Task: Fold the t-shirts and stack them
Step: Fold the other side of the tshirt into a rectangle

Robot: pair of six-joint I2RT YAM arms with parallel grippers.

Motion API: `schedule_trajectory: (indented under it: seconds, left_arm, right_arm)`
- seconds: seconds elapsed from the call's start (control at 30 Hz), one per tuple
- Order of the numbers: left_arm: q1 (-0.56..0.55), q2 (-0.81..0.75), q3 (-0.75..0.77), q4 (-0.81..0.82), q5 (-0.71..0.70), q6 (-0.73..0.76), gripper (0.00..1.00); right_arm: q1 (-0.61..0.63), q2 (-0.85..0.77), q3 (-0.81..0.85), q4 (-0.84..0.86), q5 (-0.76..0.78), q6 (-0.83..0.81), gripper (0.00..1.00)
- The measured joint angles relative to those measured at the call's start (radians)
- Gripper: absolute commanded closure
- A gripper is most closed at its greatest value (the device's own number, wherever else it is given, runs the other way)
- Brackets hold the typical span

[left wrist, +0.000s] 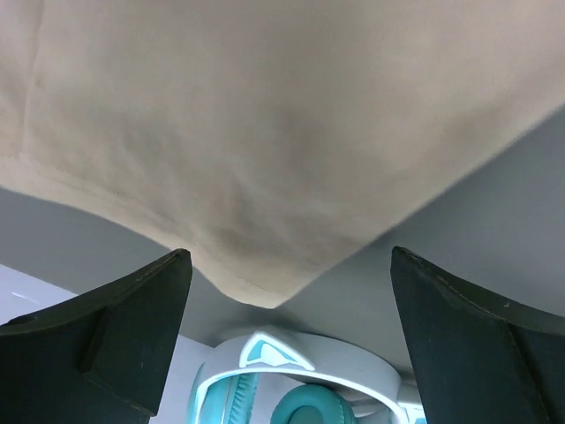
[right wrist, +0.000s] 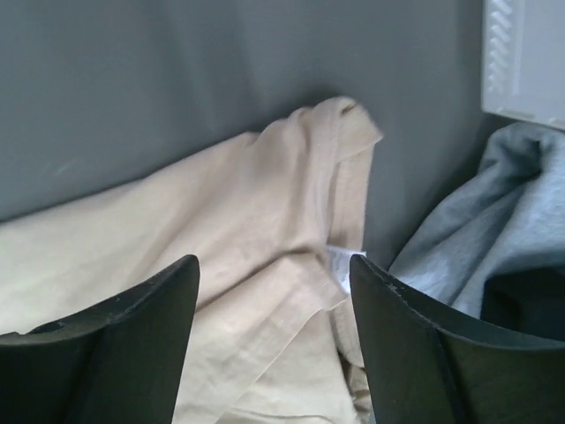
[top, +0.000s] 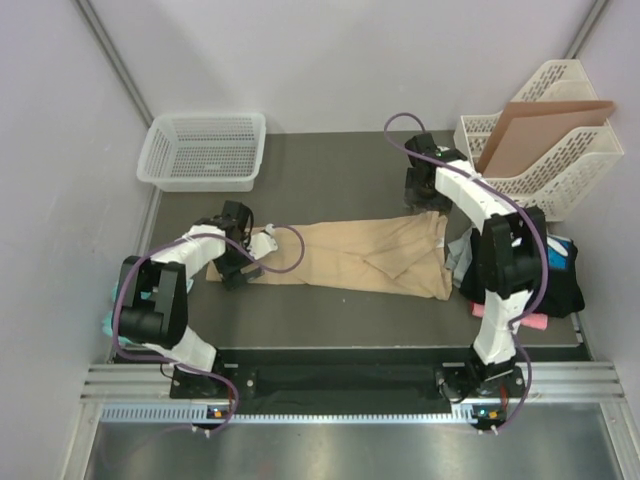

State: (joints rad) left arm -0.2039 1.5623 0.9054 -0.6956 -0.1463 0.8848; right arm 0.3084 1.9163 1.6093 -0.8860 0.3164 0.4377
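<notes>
Two spread claws are working the tan t-shirt [top: 350, 255]: left claw [left wrist: 290, 256] and right claw [right wrist: 274, 261] hovering over opposite corners (folding looks well under way); pinching both should come next.

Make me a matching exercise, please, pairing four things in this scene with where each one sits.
Things: 1 tan t-shirt; 2 white basket; 3 cardboard sheet; 4 grey t-shirt.
Places: A standing in the white rack; B at the far left; C flat across the middle; D bunched by the tan t-shirt's right end.
Pairs: 1-C, 2-B, 3-A, 4-D.
</notes>
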Motion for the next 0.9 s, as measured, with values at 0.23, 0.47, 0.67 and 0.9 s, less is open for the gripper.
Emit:
schedule_trajectory:
  seconds: [0.23, 0.47, 0.67, 0.9]
  left_arm:
    - [0.085, 0.013, 0.026, 0.043, -0.001, 0.016, 0.01]
    - [0.104, 0.013, 0.108, 0.04, 0.003, 0.034, 0.01]
    - [0.106, 0.017, 0.15, 0.034, 0.043, 0.021, 0.01]
    - [0.111, 0.018, 0.063, 0.068, 0.042, 0.024, 0.01]
  right_arm:
    - [0.004, -0.09, -0.032, -0.017, 0.06, 0.002, 0.3]
    - [0.14, -0.491, -0.364, 0.029, -0.096, 0.073, 0.3]
    - [0.22, -0.588, -0.619, 0.067, -0.182, 0.184, 0.3]
    - [0.214, -0.537, -0.701, 0.096, -0.15, 0.221, 0.31]
